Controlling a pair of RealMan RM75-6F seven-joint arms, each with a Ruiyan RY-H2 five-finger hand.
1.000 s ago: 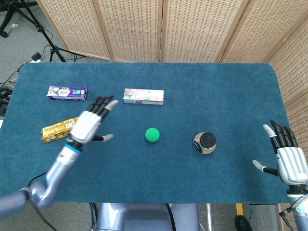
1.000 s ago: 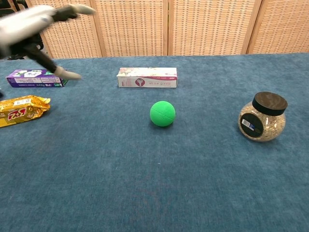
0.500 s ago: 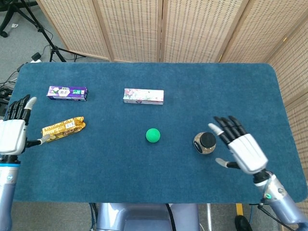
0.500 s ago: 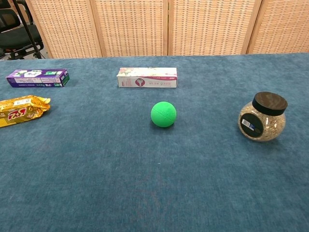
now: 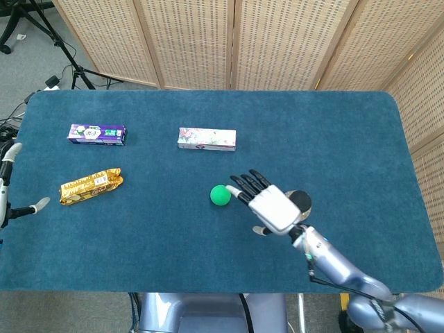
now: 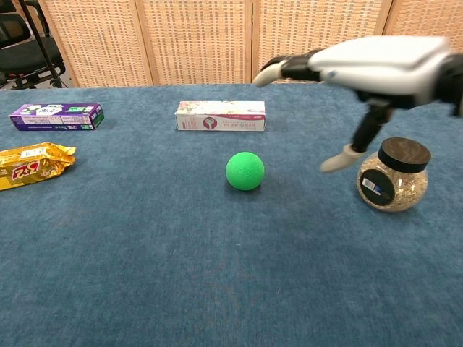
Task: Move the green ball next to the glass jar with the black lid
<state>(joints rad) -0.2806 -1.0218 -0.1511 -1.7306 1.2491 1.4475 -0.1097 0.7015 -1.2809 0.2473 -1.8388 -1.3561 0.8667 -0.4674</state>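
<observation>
**Just left of the right hand: the ball**

Mid-table sits the green ball (image 5: 220,195), a little apart from the glass jar (image 6: 394,177) to its right. Between the two hovers the right hand (image 5: 270,207) — fingers spread, holding nothing, tips aimed at the ball. Far nearer than the left hand (image 5: 7,194), parked unclenched at the table's edge — likely the one to grasp.

Even, bright, diffuse light fills both views, seemingly from overhead. Shadows on the blue tablecloth (image 6: 145,275) are soft and faint. The right hand (image 6: 376,61) blurs slightly at upper right of the chest view; no glare.
</observation>
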